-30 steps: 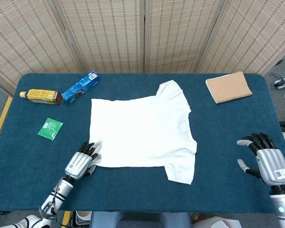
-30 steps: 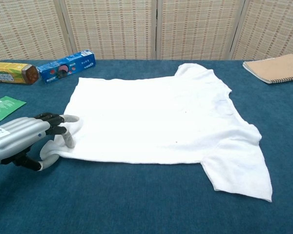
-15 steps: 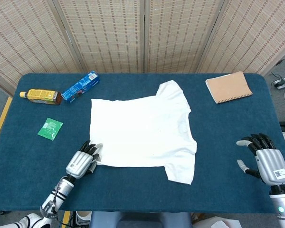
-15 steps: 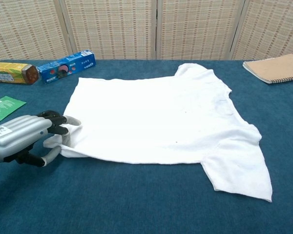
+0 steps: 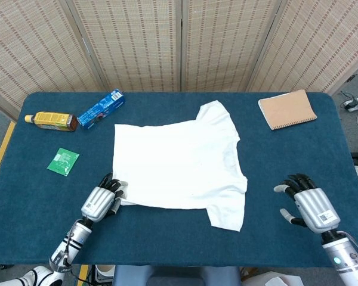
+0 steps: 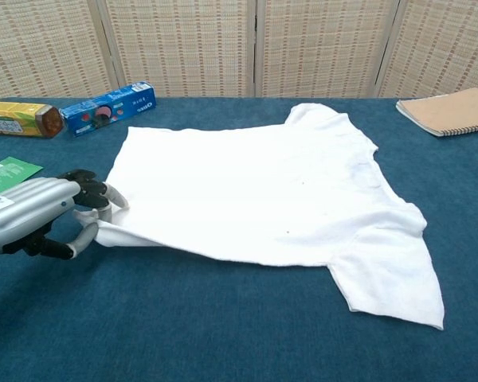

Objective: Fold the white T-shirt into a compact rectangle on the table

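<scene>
Left hand [image 6: 32, 219] pinches the near-left hem corner of the white T-shirt [image 5: 179, 170], lifting it a bit off the table [image 5: 274, 173], shirt otherwise flat mid-table w/ bottle [image 5: 50, 121], blue box [image 5: 101, 108] & green packet [image 5: 63, 161] to its left, notebook [image 5: 287, 109] far right, right hand [image 5: 304, 205] empty, fingers apart, right of shirt.

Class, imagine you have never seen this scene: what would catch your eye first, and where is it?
First, the white T-shirt spread flat mid-table on the blue table. Next, the left hand pinching and lifting the shirt's near-left corner, while the right hand hovers open and apart at the near right. Along the far-left edge lie a bottle and a blue box.
</scene>
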`<act>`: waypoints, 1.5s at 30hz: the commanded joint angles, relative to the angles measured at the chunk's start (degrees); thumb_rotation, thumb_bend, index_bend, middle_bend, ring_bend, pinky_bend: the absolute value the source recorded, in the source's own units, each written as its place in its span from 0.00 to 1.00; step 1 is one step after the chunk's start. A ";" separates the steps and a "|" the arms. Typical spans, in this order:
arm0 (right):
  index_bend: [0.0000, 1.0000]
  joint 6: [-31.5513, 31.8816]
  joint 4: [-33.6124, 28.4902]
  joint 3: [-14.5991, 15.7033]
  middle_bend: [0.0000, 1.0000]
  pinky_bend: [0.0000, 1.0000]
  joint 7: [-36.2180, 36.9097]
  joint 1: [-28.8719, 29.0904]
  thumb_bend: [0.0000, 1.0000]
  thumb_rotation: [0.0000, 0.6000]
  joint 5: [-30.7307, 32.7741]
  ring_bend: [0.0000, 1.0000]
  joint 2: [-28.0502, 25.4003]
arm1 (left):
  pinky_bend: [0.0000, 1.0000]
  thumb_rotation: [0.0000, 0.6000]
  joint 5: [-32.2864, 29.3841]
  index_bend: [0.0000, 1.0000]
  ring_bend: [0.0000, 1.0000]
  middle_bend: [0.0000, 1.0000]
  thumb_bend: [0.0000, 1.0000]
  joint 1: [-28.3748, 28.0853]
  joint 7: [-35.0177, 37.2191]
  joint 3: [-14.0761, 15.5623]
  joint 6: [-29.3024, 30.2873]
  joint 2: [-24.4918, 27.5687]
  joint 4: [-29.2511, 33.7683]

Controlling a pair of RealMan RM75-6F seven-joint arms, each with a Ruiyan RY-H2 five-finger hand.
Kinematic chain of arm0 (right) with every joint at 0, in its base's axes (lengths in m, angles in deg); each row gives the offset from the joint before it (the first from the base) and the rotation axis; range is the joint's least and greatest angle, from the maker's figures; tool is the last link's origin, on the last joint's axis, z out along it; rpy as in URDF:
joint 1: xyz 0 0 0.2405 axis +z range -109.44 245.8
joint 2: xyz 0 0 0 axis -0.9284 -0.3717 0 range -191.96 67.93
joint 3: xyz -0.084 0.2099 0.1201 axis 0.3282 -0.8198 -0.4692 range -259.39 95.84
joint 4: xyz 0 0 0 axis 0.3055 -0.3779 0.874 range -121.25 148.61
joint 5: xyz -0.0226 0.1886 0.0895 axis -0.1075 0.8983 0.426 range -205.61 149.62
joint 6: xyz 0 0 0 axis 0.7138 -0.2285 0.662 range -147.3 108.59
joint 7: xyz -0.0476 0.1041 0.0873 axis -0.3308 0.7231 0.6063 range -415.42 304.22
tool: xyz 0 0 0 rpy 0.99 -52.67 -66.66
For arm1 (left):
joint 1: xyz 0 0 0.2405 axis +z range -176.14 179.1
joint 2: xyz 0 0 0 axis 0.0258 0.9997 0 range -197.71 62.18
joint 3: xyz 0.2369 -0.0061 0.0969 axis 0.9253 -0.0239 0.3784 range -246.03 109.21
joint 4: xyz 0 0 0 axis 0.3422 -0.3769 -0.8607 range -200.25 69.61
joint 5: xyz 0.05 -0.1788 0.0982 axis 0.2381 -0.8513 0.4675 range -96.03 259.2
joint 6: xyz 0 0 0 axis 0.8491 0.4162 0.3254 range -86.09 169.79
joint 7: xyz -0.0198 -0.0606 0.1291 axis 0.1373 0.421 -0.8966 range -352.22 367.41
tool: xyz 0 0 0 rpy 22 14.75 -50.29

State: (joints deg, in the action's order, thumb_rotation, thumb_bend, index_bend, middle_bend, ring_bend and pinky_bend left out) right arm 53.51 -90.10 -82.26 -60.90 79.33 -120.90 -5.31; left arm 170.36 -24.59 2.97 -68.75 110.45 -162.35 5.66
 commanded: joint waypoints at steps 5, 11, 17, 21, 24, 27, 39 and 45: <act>0.33 -6.64 8.12 0.96 0.30 0.12 -5.41 5.77 0.17 1.00 -4.85 0.14 6.46 | 0.00 1.00 0.40 0.72 0.19 0.25 0.59 0.57 0.00 0.60 0.85 0.64 1.03; 0.34 -9.06 16.61 0.20 0.30 0.12 -4.97 9.61 0.15 1.00 -6.16 0.15 12.59 | 0.00 1.00 0.48 0.72 0.19 0.25 0.59 1.02 0.18 0.94 1.34 0.92 1.42; 0.36 -7.10 28.40 0.81 0.30 0.12 -4.10 12.50 0.10 1.00 -10.70 0.14 19.64 | 0.00 1.00 0.37 0.72 0.19 0.25 0.59 1.47 0.66 0.92 1.95 1.00 1.60; 0.36 -6.47 33.61 1.77 0.30 0.12 -0.78 13.57 0.09 1.00 -11.53 0.15 23.31 | 0.00 1.00 0.37 0.72 0.19 0.25 0.59 1.54 0.55 0.99 1.91 1.35 2.02; 0.38 -5.25 37.18 2.28 0.30 0.12 0.71 14.17 0.09 1.00 -12.29 0.15 25.70 | 0.00 1.00 0.28 0.72 0.19 0.25 0.59 1.61 0.48 0.93 1.96 1.57 2.32; 0.38 -4.48 39.94 2.82 0.30 0.12 2.09 14.73 0.08 1.00 -12.72 0.15 27.56 | 0.00 1.00 0.05 0.72 0.19 0.25 0.59 1.69 0.51 0.87 1.85 1.76 2.80; 0.39 -2.98 45.60 5.66 0.30 0.12 4.09 15.74 0.08 1.00 -13.62 0.15 30.39 | 0.00 1.00 -0.40 0.71 0.19 0.25 0.59 1.93 0.87 1.04 1.28 2.31 4.00; 0.39 -2.70 47.08 6.49 0.30 0.12 4.41 16.19 0.08 1.00 -13.56 0.14 31.05 | 0.00 1.00 -0.50 0.71 0.19 0.25 0.59 1.99 1.18 1.06 1.10 2.34 4.07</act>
State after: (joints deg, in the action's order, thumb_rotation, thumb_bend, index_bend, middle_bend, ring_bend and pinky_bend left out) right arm 50.76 -43.10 -75.85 -56.47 95.46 -134.48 25.67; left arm 169.87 -22.60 4.14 -67.69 111.55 -160.02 9.73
